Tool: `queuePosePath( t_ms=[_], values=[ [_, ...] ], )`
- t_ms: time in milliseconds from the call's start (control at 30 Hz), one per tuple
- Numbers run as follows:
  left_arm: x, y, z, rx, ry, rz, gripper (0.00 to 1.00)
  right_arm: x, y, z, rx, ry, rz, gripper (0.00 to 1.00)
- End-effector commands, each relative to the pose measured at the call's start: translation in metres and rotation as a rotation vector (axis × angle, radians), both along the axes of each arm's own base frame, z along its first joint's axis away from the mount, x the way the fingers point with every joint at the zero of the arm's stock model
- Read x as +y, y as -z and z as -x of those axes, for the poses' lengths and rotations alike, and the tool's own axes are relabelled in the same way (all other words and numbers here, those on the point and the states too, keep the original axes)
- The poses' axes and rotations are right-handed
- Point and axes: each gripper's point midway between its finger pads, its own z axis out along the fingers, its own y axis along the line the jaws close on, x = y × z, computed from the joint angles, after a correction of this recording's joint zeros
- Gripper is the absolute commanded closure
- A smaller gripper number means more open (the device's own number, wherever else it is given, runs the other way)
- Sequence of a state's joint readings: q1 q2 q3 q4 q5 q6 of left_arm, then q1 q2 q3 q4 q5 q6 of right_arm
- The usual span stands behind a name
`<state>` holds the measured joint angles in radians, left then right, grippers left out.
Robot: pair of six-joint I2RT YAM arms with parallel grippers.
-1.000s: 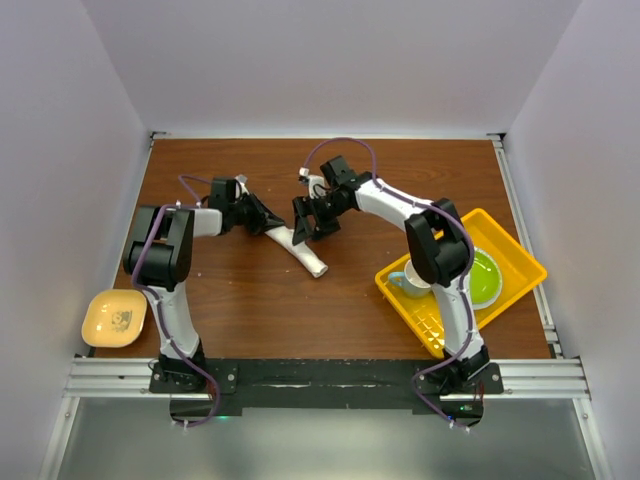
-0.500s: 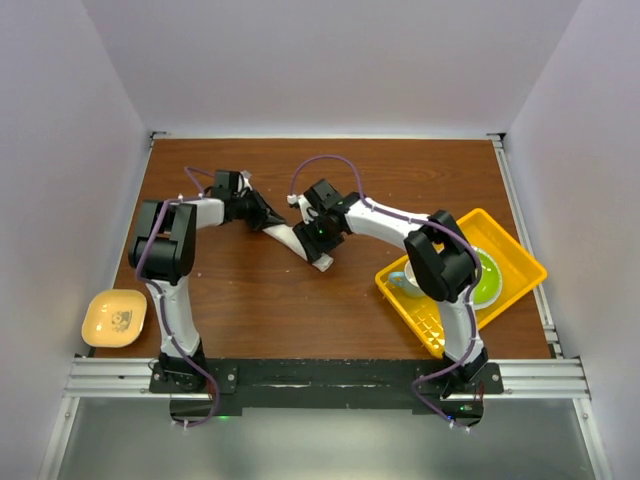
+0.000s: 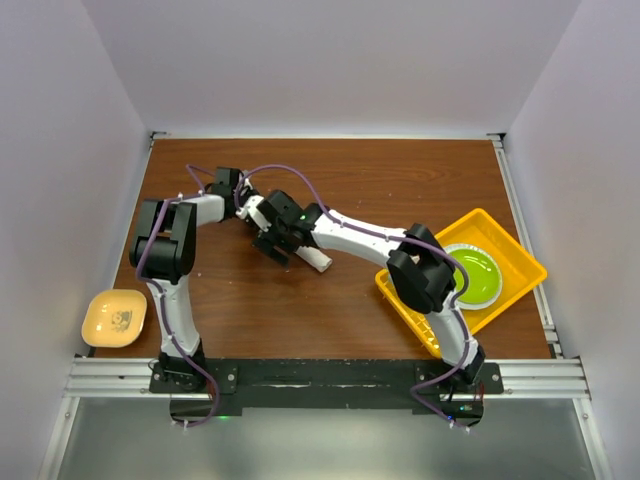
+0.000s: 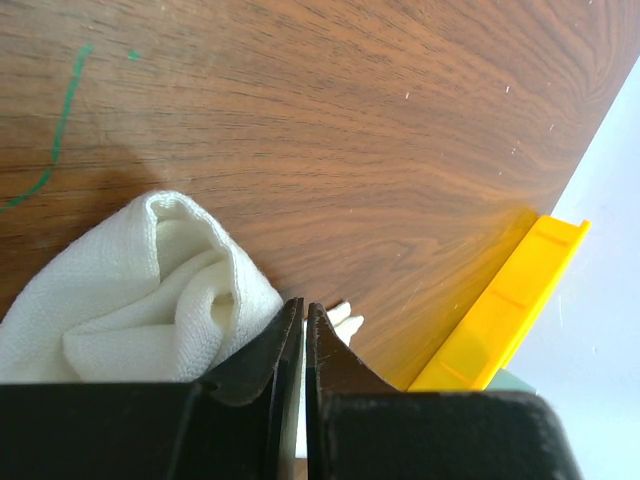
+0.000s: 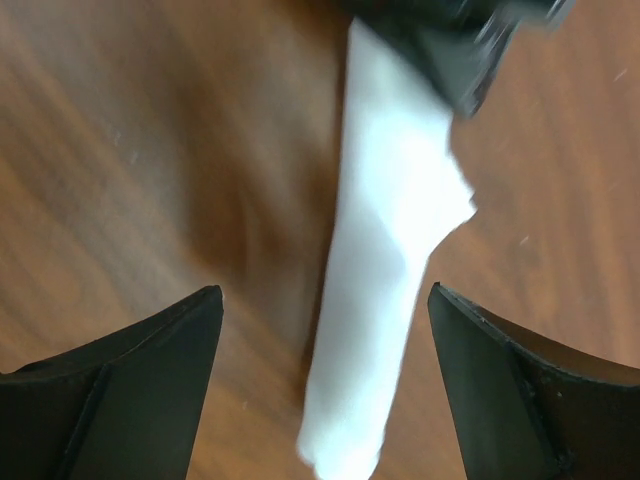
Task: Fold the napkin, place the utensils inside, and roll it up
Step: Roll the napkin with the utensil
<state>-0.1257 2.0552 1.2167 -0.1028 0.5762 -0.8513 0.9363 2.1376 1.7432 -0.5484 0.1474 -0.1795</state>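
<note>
The left gripper (image 4: 303,320) is pinching the napkin (image 4: 140,290); its jaws are pressing almost together, with white cloth showing on both sides of them. The bunched bulk of the cloth is lying just left of the jaws on the wooden table (image 4: 350,120); a small tuft is poking out just right of them, and the yellow tray (image 4: 500,305) is sitting farther off on that same side.

The right gripper (image 5: 322,295) is hovering with its jaws spread wide; the napkin's long white roll is running between them, nearer the right-hand jaw. The view is blurring too much to tell whether anything is touching; ahead of these jaws, the left gripper's dark tip is holding the roll's far end.
</note>
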Motion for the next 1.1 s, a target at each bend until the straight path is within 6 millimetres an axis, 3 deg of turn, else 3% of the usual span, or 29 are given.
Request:
queuePosePath(
  t_ms=[0, 267, 333, 467, 600, 733, 833, 933, 1067],
  values=[
    [0.009, 0.016, 0.01, 0.068, 0.005, -0.041, 0.91, 0.004, -0.004, -0.032, -0.118, 0.024, 0.033, 0.14],
    [0.007, 0.013, 0.013, 0.074, 0.007, -0.029, 0.91, 0.015, 0.022, -0.037, -0.103, 0.008, 0.038, 0.26],
    [0.007, 0.012, 0.012, 0.073, 0.01, -0.025, 0.91, 0.015, 0.029, -0.036, -0.088, 0.011, 0.04, 0.31],
    [0.007, 0.006, 0.011, 0.069, 0.018, -0.022, 0.86, 0.009, 0.053, -0.03, -0.036, 0.02, 0.075, 0.51],
    [0.012, -0.022, -0.008, 0.0, 0.009, -0.026, 0.72, 0.002, 0.064, -0.017, 0.024, 0.049, 0.088, 0.72],
    [0.023, -0.053, -0.029, -0.076, -0.009, -0.046, 0.66, 0.0, 0.062, -0.009, 0.133, 0.096, 0.001, 0.81],
    [0.044, -0.079, -0.042, -0.132, -0.053, -0.098, 0.66, -0.006, 0.052, -0.011, 0.29, 0.18, -0.148, 0.87],
    [0.064, -0.101, -0.05, -0.19, -0.091, -0.137, 0.65, -0.011, 0.049, -0.008, 0.499, 0.256, -0.31, 0.88],
    [0.06, -0.118, -0.05, -0.241, -0.066, -0.104, 0.66, -0.015, 0.048, -0.001, 0.803, 0.374, -0.55, 0.87]
  ],
)
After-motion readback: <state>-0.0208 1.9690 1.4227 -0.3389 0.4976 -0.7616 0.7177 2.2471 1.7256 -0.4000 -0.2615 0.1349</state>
